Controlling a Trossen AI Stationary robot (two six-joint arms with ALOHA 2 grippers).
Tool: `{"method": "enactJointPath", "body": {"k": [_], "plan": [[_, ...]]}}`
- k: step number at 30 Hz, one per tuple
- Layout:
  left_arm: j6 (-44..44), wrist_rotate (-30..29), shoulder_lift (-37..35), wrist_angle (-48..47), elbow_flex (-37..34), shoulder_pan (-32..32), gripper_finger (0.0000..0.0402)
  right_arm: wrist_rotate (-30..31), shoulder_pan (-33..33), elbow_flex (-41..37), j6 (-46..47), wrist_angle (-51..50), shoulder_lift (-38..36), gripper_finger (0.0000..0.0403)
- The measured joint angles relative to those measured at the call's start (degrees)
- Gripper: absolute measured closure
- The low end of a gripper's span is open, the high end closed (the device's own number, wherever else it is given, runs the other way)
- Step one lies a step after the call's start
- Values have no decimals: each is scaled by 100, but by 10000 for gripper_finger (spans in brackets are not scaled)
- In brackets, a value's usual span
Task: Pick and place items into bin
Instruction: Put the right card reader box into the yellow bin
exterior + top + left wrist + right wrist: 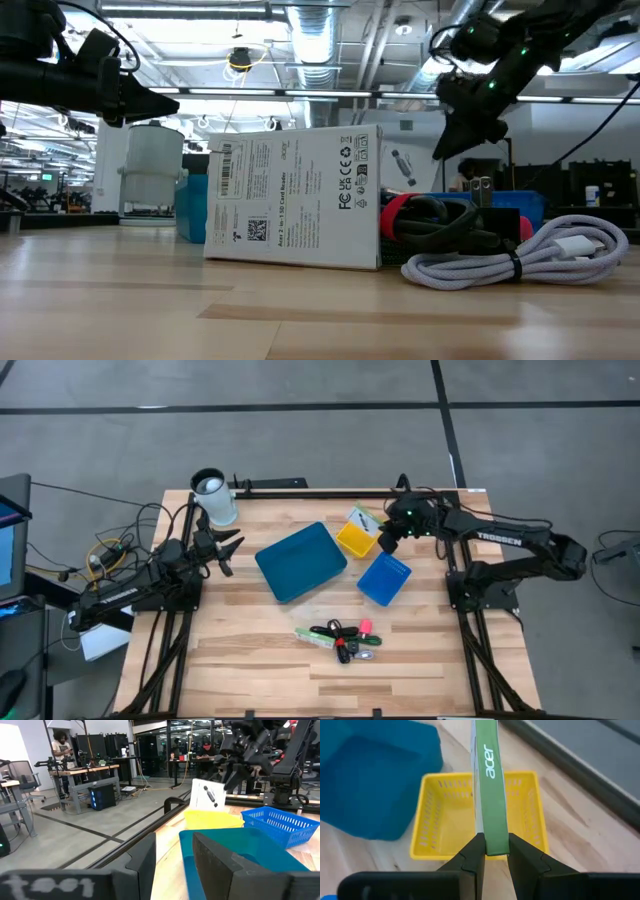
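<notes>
Currently, the right gripper (492,851) is positioned above the small yellow bin (439,805), its jaws clamped on the green edge of the white square packet (361,518). The packet hangs upright over the bin interior, clear of the bin floor. The large teal bin (300,560) lies beside the yellow bin, and the blue basket (384,579) sits near both on the wooden surface (250,650). The remaining items (342,638) lie clustered on the surface, well apart from the bins. The left gripper (226,550) waits near the white cup (214,498), jaws spread narrowly and holding nothing.
</notes>
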Motion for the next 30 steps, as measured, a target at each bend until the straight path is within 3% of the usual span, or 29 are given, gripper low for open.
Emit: {"method": "enactJointPath", "body": {"k": [13, 30], "plan": [[0, 0, 0, -1, 0, 2, 282, -4, 12, 2, -2, 636, 1226, 337], [0, 0, 1, 0, -1, 2, 282, 15, 12, 0, 0, 419, 786, 337]]}}
